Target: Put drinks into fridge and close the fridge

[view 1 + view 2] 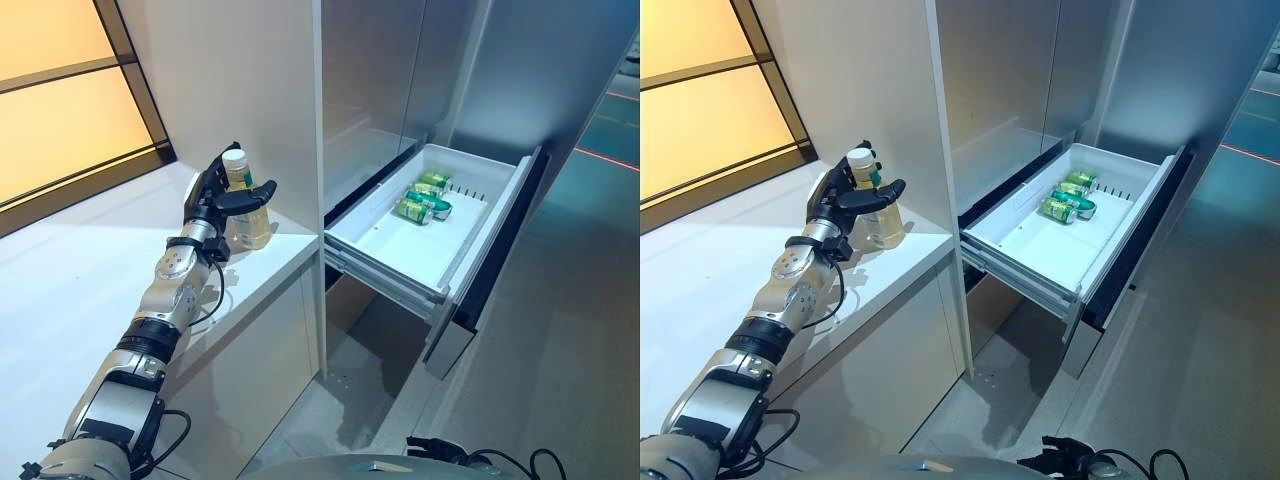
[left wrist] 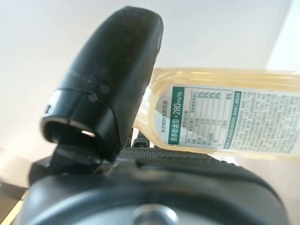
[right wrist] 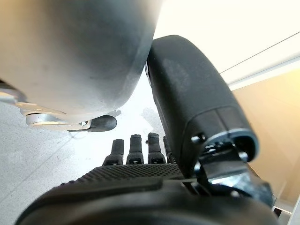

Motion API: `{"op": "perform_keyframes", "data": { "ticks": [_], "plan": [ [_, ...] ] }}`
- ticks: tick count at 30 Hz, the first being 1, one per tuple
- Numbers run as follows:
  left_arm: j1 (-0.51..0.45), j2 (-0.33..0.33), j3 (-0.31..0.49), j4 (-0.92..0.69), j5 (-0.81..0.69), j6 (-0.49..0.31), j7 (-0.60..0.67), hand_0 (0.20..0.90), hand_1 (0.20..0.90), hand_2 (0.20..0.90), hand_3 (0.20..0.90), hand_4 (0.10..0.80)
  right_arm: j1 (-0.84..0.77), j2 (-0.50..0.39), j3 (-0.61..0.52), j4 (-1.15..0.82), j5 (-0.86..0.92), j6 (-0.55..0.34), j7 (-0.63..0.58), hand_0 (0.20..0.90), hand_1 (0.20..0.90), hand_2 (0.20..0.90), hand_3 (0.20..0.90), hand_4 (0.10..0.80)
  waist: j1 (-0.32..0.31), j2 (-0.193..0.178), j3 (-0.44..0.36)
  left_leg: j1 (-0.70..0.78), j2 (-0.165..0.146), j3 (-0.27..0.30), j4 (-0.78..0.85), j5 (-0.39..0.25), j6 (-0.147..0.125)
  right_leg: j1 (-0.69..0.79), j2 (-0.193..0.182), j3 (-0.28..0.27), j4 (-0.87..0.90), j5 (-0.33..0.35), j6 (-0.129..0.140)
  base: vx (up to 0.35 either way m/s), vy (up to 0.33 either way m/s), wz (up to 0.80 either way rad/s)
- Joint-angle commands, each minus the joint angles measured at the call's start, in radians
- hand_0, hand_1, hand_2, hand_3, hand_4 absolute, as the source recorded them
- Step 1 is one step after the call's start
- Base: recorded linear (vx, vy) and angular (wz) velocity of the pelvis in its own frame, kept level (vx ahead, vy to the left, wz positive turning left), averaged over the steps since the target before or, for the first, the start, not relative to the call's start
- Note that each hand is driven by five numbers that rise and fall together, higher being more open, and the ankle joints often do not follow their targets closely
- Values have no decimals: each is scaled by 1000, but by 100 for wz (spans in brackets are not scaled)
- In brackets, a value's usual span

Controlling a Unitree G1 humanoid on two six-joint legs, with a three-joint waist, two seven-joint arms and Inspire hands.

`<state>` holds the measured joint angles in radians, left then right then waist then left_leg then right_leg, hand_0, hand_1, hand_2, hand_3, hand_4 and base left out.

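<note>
Left robot hand (image 1: pixel 222 196): reaches across the white bench (image 1: pixel 70 280) toward 11 o'clock, open at the bottle (image 1: pixel 243 205), fingers fairly straight; its wrist view shows the thumb (image 2: pixel 112 79) beside the bottle, left of the label.
Bottle: clear, pale yellow drink, white cap, green-and-white label; upright at the bench's far corner, close to the tall white panel (image 1: pixel 250 90). Whether its base touches the bench cannot be told.
Right robot hand (image 3: pixel 140 154): shows in its own wrist view and at the bottom edge of both eye views, hanging low over the grey floor (image 1: pixel 560 330), fingers fairly straight, holding nothing.
Fridge drawer (image 1: pixel 400 250): pulled out at about 2 o'clock from the bottle, white inside, dark front panel (image 1: pixel 500 250) on its outer end.
Cans (image 1: pixel 425 196): green, lying on their sides, side by side toward the drawer's far end; I cannot tell exactly how many. The near part of the drawer floor is bare white.
Fridge (image 1: pixel 400 70): grey steel doors above the drawer are closed.
Window (image 1: pixel 60 110): amber panes with a dark frame, at 10 o'clock behind the bench.
</note>
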<state>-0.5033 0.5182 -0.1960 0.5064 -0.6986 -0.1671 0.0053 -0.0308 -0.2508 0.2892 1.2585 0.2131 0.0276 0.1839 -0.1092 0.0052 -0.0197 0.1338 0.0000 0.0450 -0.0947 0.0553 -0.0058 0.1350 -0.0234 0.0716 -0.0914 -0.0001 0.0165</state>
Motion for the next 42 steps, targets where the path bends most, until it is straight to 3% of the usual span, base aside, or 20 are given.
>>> {"op": "perform_keyframes", "data": {
  "ticks": [1,16,23,24,25,33,39,42],
  "plan": [
    [-169,-6,79,41,-40,-72,-28,900,900,900,900,800,-17,-24,26,52,-28,-5,11,900,900,900,900,800,12,14,-28,25,-62,53,7,-94,66,-33,1,-60,27,52,28,0,0,0],
    [-183,46,45,87,172,-70,47,900,900,900,900,800,-10,-24,29,53,-16,-19,10,900,900,900,900,800,15,14,-26,19,-64,48,7,-90,66,-36,1,-58,22,57,31,0,0,0],
    [-176,50,37,78,178,-52,54,900,900,900,900,800,-12,-22,30,49,-10,-20,9,900,900,900,900,800,19,14,-23,18,-65,42,7,-89,66,-35,2,-57,21,59,32,0,0,0],
    [-173,46,36,67,162,-62,59,505,505,505,439,339,-13,-20,31,48,-7,-19,8,900,900,900,900,800,20,13,-22,18,-65,40,7,-88,65,-34,1,-58,20,61,33,0,0,0],
    [-173,43,37,63,143,-75,57,300,300,300,200,100,-14,-19,32,47,-7,-18,7,900,900,900,900,800,21,13,-21,18,-65,40,7,-87,65,-33,1,-58,20,60,33,0,0,0],
    [-148,-52,111,-61,-156,-204,-16,300,300,300,200,100,-13,-15,34,50,-14,-18,11,900,900,900,900,800,21,5,-21,20,-62,32,7,-88,61,-28,2,-58,18,58,26,0,0,0],
    [-144,-106,125,-202,-285,-205,-63,300,300,300,200,100,-25,-12,62,-5,-5,-64,13,900,900,900,900,800,25,3,-18,21,-60,25,7,-89,60,-22,3,-60,16,56,20,0,0,0],
    [-138,-123,123,-301,-305,-199,-72,300,300,300,200,100,-32,-9,110,-139,-35,-95,19,900,900,900,900,800,28,1,-16,20,-60,19,7,-87,60,-21,2,-61,16,56,17,0,0,0]
  ]
}}
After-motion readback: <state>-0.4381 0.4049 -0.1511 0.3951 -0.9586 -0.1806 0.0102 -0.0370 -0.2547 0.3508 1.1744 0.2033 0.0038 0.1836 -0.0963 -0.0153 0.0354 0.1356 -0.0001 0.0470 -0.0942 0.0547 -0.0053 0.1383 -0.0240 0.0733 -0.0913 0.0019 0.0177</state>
